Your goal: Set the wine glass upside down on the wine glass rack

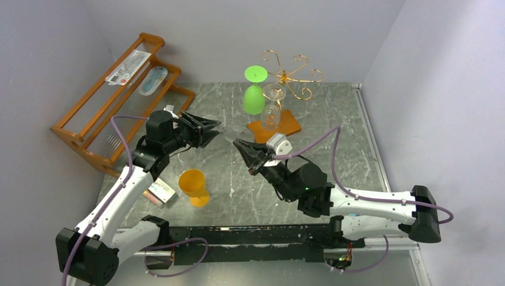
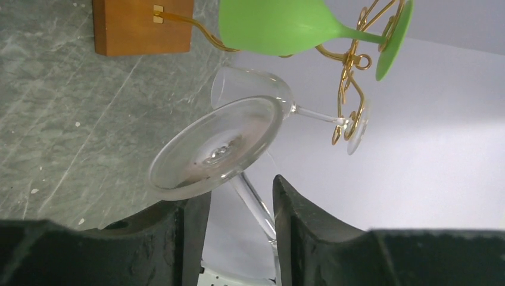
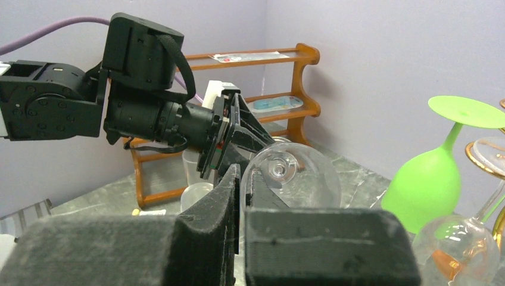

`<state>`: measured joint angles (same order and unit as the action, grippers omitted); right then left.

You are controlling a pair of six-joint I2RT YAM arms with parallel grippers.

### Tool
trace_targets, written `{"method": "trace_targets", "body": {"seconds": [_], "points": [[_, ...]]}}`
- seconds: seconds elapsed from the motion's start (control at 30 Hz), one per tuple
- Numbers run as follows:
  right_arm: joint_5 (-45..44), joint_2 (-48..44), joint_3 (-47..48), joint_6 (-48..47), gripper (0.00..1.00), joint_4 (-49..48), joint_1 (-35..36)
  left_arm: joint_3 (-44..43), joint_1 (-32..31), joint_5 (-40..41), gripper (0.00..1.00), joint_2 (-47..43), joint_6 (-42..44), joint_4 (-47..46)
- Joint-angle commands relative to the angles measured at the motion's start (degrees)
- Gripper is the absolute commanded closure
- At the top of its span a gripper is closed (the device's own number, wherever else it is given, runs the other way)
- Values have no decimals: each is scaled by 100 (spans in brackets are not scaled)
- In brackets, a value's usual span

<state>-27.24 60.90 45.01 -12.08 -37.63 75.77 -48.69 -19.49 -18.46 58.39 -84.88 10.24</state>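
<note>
A clear wine glass [image 1: 229, 132] hangs on its side in the air between my two grippers. My right gripper [image 1: 240, 146] is shut on the rim of its bowl [image 3: 304, 185], with the fingers [image 3: 226, 196] nearly together. My left gripper [image 1: 215, 127] is open. The glass's foot [image 2: 214, 149] lies at its fingertips and the stem shows in the gap between them. The gold wire rack [image 1: 289, 74] stands behind on its brown base [image 1: 286, 122]. A green glass [image 1: 255, 95] and a second clear glass [image 1: 273, 110] hang upside down on it.
An orange-brown slatted shelf [image 1: 119, 95] stands along the left wall. An orange cup [image 1: 193, 186] and a small box [image 1: 159, 193] sit near the left arm. Clear plastic cups [image 3: 196, 193] stand by the shelf.
</note>
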Motion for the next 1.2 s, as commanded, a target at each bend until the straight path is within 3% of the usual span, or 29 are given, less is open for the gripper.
{"method": "trace_targets", "body": {"seconds": [0.0, 0.27, 0.47, 0.63, 0.87, 0.93, 1.1, 1.17], "points": [[84, -92, -185, -65, 100, -618, 43, 185, 107, -187, 56, -51, -275, -353], [402, -233, -445, -40, 100, -875, 39, 299, 138, -130, 69, -28, -717, -711], [780, -234, -474, 58, 100, -948, 43, 412, 142, -30, 73, -142, -1385, -1295], [977, -317, -648, 186, 100, -1081, 43, 438, 147, -35, 95, -17, -1440, -1782], [620, -478, -798, 597, 100, -859, 43, 380, 147, 291, 95, 1, -1009, -2744], [380, -510, -757, 861, 91, -659, 43, 343, 147, 490, 95, -85, -687, -2994], [-81, -816, -1008, 1447, 51, -561, 35, 376, 147, 904, 95, -347, 256, -3478], [-235, -1020, -1213, 1538, 41, -572, 32, 424, 147, 858, 95, -376, 695, -3803]]}}
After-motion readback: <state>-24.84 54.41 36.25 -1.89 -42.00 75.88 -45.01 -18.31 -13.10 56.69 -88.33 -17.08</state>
